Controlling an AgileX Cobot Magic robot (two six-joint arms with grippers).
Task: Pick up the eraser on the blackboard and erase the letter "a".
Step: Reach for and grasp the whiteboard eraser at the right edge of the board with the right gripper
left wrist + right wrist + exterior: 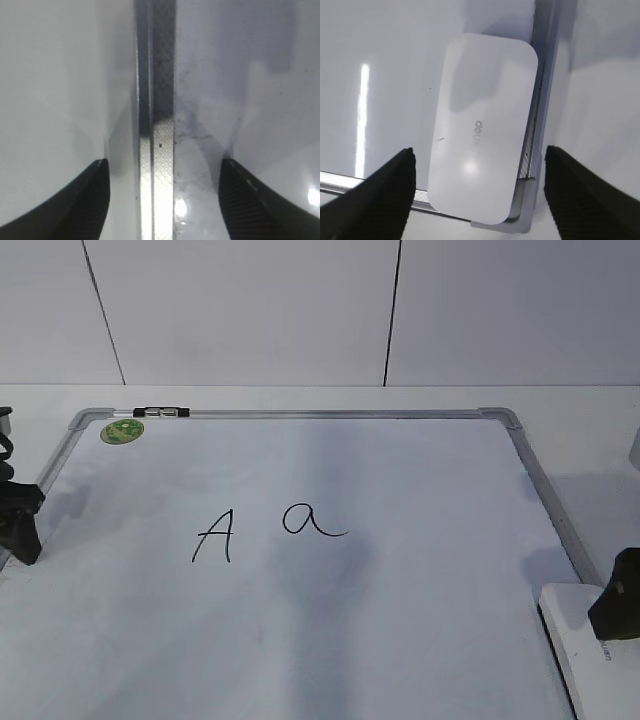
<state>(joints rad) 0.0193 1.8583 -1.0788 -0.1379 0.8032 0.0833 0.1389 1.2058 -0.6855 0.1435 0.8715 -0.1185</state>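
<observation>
The blackboard, white with a silver frame, lies flat on the table. A cursive letter "a" is written near its middle, right of a capital "A". The white eraser lies on the board's near right corner; the right wrist view shows it with grey lettering. My right gripper is open, its fingers spread either side of the eraser and above it; in the exterior view it hovers over the eraser. My left gripper is open and empty over the board's left frame edge.
A green round sticker and a small black-and-silver clip sit at the board's far left corner. A white wall stands behind the table. My left arm rests at the board's left edge.
</observation>
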